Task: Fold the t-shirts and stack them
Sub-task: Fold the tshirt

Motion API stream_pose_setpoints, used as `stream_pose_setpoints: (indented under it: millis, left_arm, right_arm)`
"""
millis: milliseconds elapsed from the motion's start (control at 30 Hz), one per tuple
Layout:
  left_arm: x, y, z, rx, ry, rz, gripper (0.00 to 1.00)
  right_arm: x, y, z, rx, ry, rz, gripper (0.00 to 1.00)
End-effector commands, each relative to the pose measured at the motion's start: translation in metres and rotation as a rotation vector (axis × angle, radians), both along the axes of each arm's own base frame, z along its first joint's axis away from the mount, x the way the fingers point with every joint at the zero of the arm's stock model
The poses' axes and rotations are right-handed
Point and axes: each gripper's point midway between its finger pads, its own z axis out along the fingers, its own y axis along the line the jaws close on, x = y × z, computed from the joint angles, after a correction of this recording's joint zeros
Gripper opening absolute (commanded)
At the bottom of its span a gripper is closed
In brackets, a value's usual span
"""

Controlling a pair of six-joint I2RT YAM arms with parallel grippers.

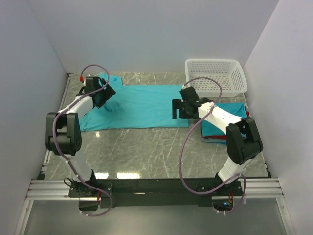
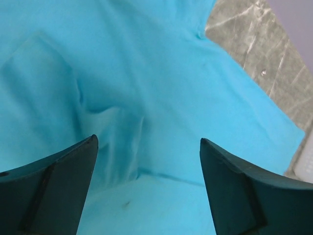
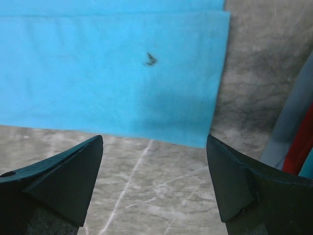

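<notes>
A teal t-shirt (image 1: 139,106) lies spread across the back middle of the marble table. My left gripper (image 1: 101,95) is open and empty, hovering over the shirt's left end; the left wrist view shows wrinkled teal cloth (image 2: 156,98) between its fingers (image 2: 63,181). My right gripper (image 1: 177,108) is open and empty at the shirt's right hem. The right wrist view shows that hem's near corner (image 3: 195,122) just ahead of bare marble between the fingers (image 3: 244,181). A stack of folded shirts (image 1: 222,131), teal on top with red and darker blue below, sits at the right, partly under my right arm.
A white plastic mesh basket (image 1: 217,76) stands at the back right, behind the stack. White walls close the table in on the left, back and right. Bare marble (image 1: 146,152) runs along the near half. Cables loop off both arms.
</notes>
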Motion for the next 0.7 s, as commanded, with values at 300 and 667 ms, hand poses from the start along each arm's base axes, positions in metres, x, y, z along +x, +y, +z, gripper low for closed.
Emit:
stream_pose_setpoints:
  millis: [300,667]
  left_arm:
    - [-0.071,0.04,-0.03,-0.139,0.043,0.031,0.94]
    - [-0.154,0.063,-0.08,-0.103,0.261,0.208,0.93]
  right_arm:
    - [0.053,0.036,-0.001,0.11,-0.092,0.03,0.93]
    - [-0.012,0.014,-0.056,0.061,0.068,-0.045,0.93]
